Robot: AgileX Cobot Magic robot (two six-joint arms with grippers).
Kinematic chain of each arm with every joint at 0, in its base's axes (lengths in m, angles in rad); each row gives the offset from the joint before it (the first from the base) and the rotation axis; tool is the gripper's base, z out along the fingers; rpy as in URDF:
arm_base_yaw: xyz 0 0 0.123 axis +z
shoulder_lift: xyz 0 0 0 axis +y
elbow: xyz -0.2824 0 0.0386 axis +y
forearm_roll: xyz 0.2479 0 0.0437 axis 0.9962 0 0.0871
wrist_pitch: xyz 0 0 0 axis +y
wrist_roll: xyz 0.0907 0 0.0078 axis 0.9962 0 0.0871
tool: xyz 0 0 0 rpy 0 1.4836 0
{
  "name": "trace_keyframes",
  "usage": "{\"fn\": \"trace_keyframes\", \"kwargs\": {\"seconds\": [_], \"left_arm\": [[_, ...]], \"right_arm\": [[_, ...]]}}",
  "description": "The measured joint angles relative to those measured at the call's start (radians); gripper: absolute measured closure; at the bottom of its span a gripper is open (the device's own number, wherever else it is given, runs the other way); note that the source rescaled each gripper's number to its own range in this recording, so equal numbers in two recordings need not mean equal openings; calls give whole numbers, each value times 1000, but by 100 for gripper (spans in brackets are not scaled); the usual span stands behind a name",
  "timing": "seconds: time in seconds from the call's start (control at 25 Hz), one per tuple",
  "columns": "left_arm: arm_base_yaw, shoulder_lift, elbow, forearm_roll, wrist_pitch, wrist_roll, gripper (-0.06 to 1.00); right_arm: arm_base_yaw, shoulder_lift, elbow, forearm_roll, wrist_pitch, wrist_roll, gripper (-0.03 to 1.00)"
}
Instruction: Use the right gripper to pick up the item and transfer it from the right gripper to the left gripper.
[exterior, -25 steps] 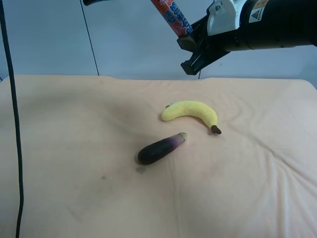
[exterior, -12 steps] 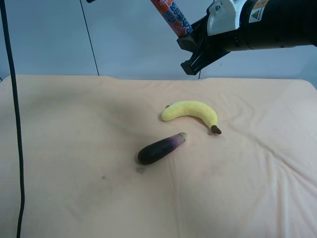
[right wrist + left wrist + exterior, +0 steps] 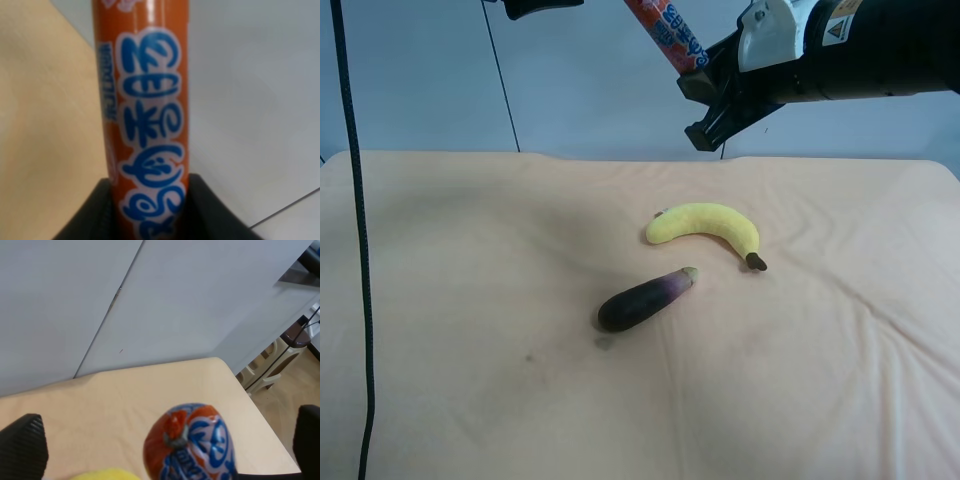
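The slim red sausage-shaped wrapped stick with blue and white print (image 3: 670,32) is up in the air above the far side of the peach cloth-covered surface (image 3: 470,300). It is tilted, and its upper part runs out of the top of the exterior high view. The right tool (image 3: 700,82), a black claw on the arm with the white housing, is clenched on the stick's lower end. The right wrist view shows the glossy wrapper rising from between its 2 fingers.

The left tool (image 3: 165,442) is released, its 2 black fingers (image 3: 22,447) spread wide to either side of the stick's crimped upper end. That end points almost straight at the left wrist camera. How far the tip has come in between the fingers cannot be told.

The stick looks light and fairly stiff, since it stands out from a grip at 1 end without drooping. Its smooth, shiny film is probably slippery, and the filling may give under a hard squeeze. The best hold is likely across the round body just below the crimp, well clear of the right tool. The crimp itself is thin and could slide or fold.

The curved yellow banana (image 3: 705,225) and the dark purple eggplant (image 3: 642,300) lie apart on the surface below.
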Motion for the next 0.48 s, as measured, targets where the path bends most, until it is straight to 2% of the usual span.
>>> {"fn": "trace_keyframes", "kwargs": {"seconds": [0.08,0.2,0.4,0.44,0.48], "left_arm": [[0,0,0,0,0,0,8],[0,0,0,2,0,0,31],[0,0,0,2,0,0,82],[-3,0,0,-1,0,0,89],[-4,0,-1,-2,0,-1,90]], "right_arm": [[0,0,0,0,0,0,96],[0,0,0,0,0,0,96],[0,0,0,0,0,0,96],[0,0,0,0,0,0,96],[0,0,0,0,0,0,96]]}}
